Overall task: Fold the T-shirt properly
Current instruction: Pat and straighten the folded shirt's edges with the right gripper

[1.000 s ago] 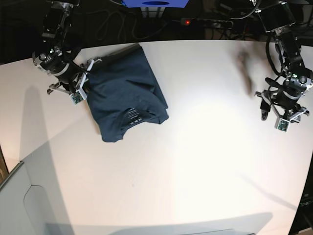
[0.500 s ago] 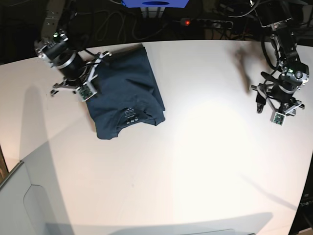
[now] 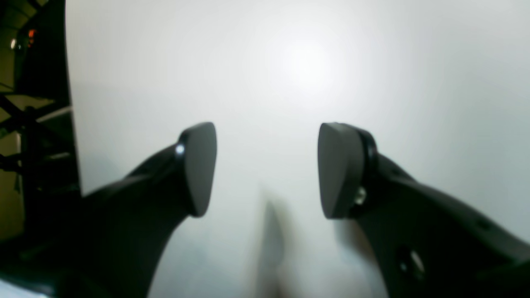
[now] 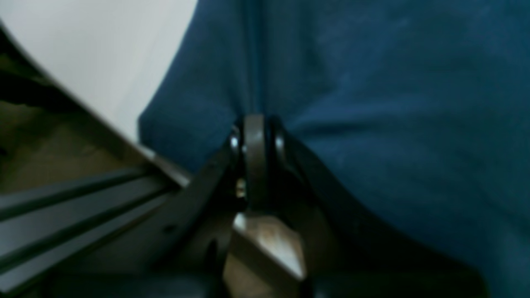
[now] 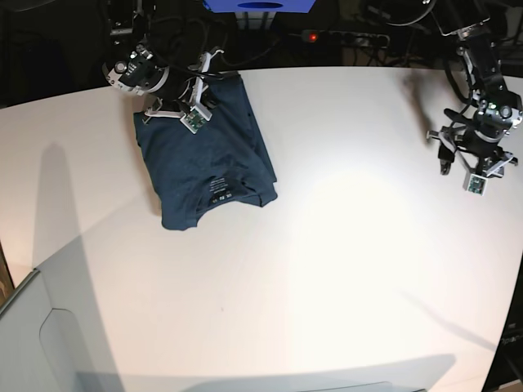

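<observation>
The dark navy T-shirt [image 5: 214,151] lies folded into a rough rectangle at the far left of the white table [image 5: 343,269], neck label facing up. My right gripper [image 5: 207,91] is at its far edge, close to the table's rim. In the right wrist view the right gripper [image 4: 255,124] is shut, its tips hovering above the creased T-shirt [image 4: 372,103]. No cloth shows between the jaws. My left gripper [image 5: 459,167] hangs over bare table at the far right. In the left wrist view the left gripper [image 3: 267,169] is open and holds nothing.
The table's far edge [image 4: 124,136] runs just beside the right gripper, with dark floor and rails beyond. A power strip with a red light [image 5: 310,37] and a blue object [image 5: 260,5] sit behind the table. A pale panel [image 5: 49,343] fills the near-left corner.
The right arm has swept from the shirt's left edge up to its far edge, nudging the shirt slightly. The left arm moved a little toward the back.
</observation>
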Action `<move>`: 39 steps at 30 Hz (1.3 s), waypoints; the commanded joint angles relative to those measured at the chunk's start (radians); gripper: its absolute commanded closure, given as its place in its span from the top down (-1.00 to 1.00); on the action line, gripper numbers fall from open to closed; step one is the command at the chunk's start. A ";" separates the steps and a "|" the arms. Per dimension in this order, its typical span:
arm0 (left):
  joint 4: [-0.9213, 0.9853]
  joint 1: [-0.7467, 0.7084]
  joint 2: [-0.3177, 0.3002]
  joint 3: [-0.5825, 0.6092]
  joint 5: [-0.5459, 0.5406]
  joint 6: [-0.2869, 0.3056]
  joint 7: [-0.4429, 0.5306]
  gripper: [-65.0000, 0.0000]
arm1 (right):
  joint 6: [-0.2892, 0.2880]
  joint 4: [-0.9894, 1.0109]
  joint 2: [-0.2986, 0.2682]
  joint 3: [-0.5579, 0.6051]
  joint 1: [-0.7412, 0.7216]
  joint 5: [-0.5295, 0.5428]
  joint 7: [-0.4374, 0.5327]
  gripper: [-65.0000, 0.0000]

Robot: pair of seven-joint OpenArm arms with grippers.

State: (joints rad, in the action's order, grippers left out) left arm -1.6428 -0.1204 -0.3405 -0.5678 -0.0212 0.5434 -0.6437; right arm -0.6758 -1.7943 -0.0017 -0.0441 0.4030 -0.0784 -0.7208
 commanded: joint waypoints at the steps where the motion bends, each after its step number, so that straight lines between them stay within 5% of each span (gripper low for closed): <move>1: -0.017 0.003 -0.018 -0.007 -0.007 -0.006 0.020 0.14 | -0.011 -0.014 0.002 0.025 0.009 0.009 0.000 -1.00; 13: -0.093 -0.083 0.011 -0.008 -0.007 -0.006 0.022 0.14 | -0.011 -0.224 -0.045 0.111 -0.009 0.009 0.000 -1.00; 27: -0.115 -0.175 0.106 -0.146 -0.007 -0.004 0.022 0.14 | -0.011 0.107 0.036 0.218 -0.270 0.007 0.003 -1.00; 32: -0.110 -0.210 0.110 -0.180 -0.007 -0.004 0.023 0.14 | -0.008 0.207 0.039 0.310 -0.284 0.007 0.077 -1.00; 39: -0.109 -0.212 0.110 -0.245 -0.007 0.001 0.022 0.14 | -0.006 0.077 0.001 0.316 -0.221 0.007 0.103 -1.00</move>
State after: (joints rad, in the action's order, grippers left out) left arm -1.7351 -0.3325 -0.2161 -0.8062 -0.0196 0.5468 -0.6399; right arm -0.6762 -1.7000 -0.0051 0.2714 0.1871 -0.0856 -0.6365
